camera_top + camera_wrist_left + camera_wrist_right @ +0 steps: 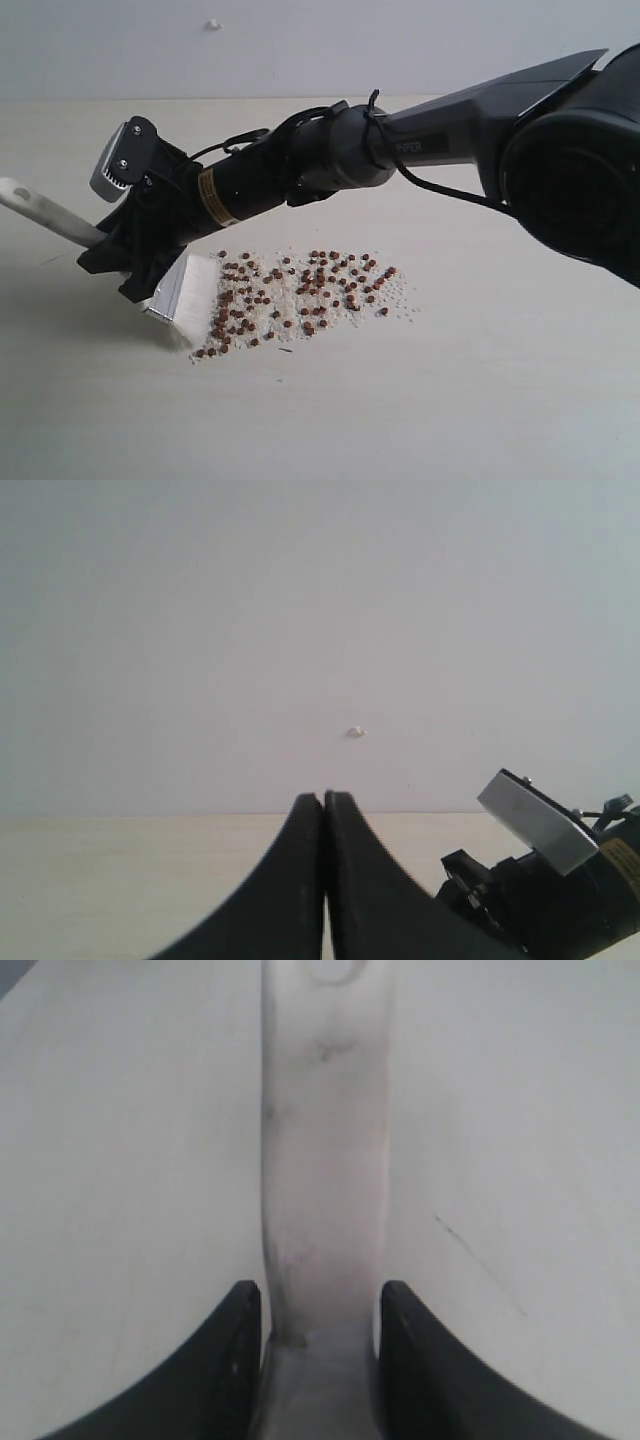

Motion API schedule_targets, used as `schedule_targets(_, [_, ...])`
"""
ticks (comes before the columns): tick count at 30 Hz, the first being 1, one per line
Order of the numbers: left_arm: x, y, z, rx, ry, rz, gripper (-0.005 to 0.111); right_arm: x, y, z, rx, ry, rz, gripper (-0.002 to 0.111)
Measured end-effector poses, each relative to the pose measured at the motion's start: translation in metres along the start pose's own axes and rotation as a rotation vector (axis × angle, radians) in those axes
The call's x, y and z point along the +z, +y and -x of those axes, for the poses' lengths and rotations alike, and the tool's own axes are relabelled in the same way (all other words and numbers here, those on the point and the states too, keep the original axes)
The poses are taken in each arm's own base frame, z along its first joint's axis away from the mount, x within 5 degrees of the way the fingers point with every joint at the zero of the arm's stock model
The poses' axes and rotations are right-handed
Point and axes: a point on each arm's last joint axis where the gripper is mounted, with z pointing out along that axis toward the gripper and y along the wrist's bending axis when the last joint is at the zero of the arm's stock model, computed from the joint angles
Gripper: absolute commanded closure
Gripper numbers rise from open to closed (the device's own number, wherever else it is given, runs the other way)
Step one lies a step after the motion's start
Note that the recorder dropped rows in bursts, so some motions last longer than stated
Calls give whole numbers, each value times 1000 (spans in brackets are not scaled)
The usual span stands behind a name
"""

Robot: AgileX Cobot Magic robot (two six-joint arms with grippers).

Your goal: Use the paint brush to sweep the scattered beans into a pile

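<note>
Paint brush (325, 1160) handle clamped between right fingers (235, 1360); bristles down on bench (480, 400) at edge of beans (300, 290). Left fingers (300, 880) clenched, empty.

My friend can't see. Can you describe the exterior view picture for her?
The right gripper holds a paint brush, bristles down on a pale table, beside scattered reddish-brown beans mixed with whitish crumbs.

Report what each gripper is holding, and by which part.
The right gripper holds the paint brush by its handle, just above the metal ferrule. The left gripper is shut and holds nothing.
</note>
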Motion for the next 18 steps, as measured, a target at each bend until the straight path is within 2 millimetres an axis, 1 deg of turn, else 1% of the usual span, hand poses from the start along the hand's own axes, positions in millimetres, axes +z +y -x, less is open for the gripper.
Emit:
schedule_targets(4, [0, 0, 0, 0, 2, 0, 107, -6, 1, 17, -28, -37, 7, 108])
schedule_targets(8, [0, 0, 0, 0, 2, 0, 107, -9, 1, 24, -66, -52, 9, 108])
schedule_targets(13, [0, 0, 0, 0, 2, 0, 107, -7, -2, 22, -142, -59, -24, 108])
schedule_targets(16, [0, 0, 0, 0, 2, 0, 107, -4, -9, 15, -118, -87, -73, 108])
schedule_targets(18, [0, 0, 0, 0, 2, 0, 107, -6, -16, 12, -96, -104, -109, 108])
